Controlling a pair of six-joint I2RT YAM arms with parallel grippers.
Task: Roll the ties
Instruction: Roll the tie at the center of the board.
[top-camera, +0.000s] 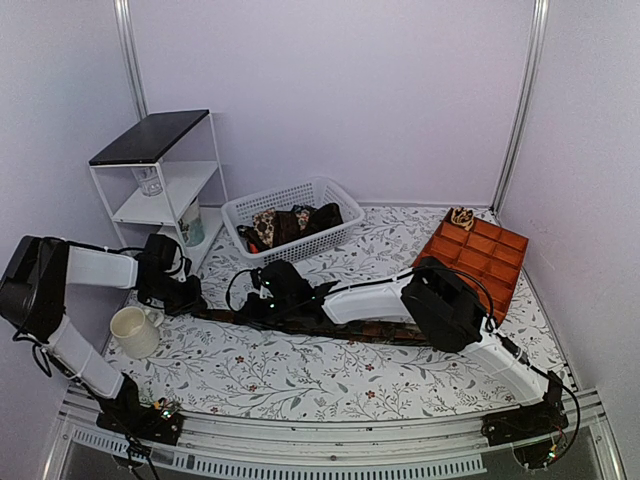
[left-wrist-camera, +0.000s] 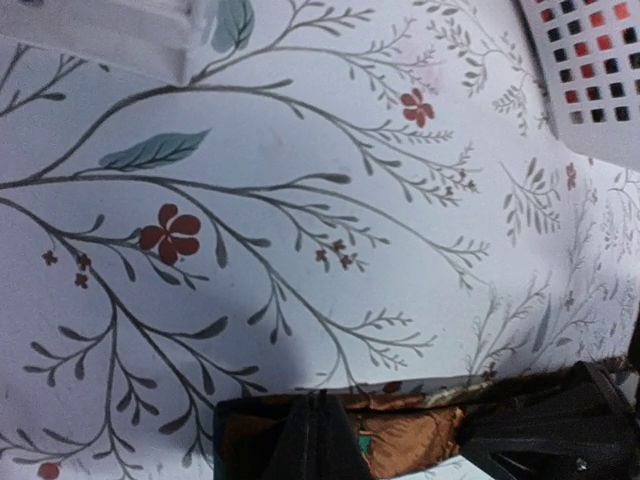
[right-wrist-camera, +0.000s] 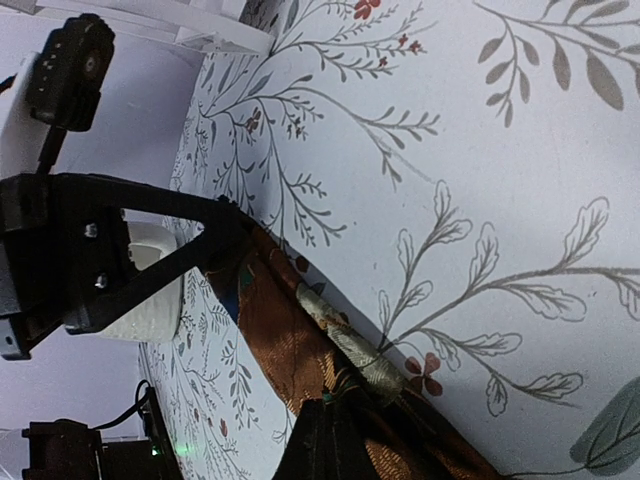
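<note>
A rust-brown patterned tie lies stretched across the middle of the table, from the left gripper to under the right arm. My left gripper is shut on its left end; in the left wrist view its closed fingers pinch the orange-brown fabric. My right gripper is shut on the same tie a short way to the right, where the cloth puckers at its closed fingertips. More ties lie bunched in the white basket.
A white mug stands just in front of the left gripper. A white shelf unit stands at the back left with a glass and a cup on it. An orange compartment tray at the right holds a rolled tan tie.
</note>
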